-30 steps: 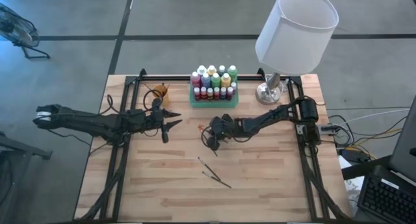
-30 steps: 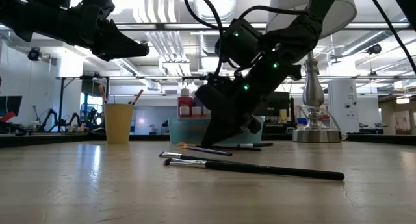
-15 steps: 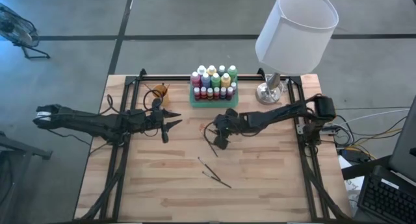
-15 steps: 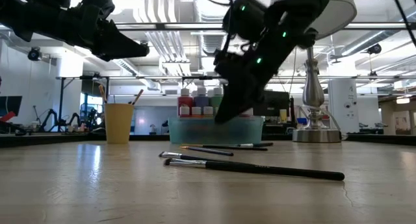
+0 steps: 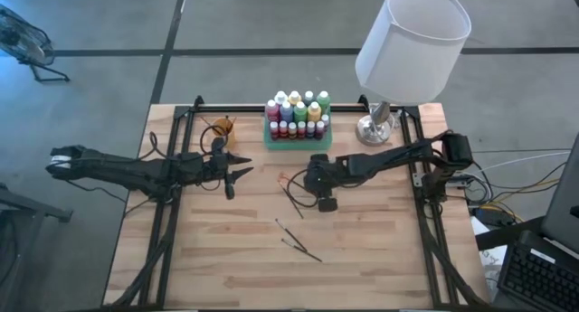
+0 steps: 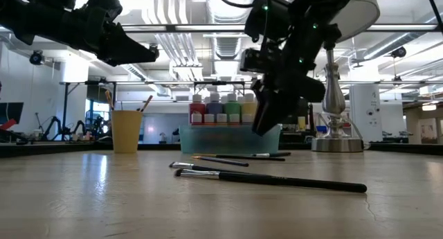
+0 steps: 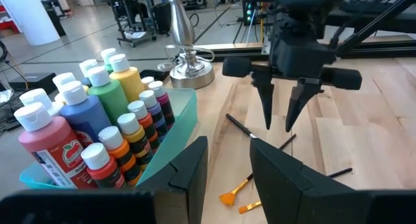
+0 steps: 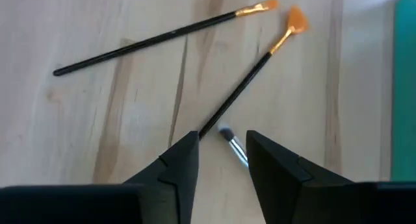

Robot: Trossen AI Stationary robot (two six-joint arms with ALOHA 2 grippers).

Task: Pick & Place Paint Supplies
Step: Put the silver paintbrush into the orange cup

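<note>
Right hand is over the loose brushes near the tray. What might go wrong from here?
1. The right hand hangs open above three paintbrushes lying close together, so closing may catch two handles or flick one away.
2. The green tray of paint bottles sits just beyond, so a wide swing risks knocking it.
3. The left hand waits nearby, near the orange cup.

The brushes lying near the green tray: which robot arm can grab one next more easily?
Probably the right. The right gripper hangs open just above those brushes, pointing down at them. The left gripper waits farther off, beside the orange cup.
</note>
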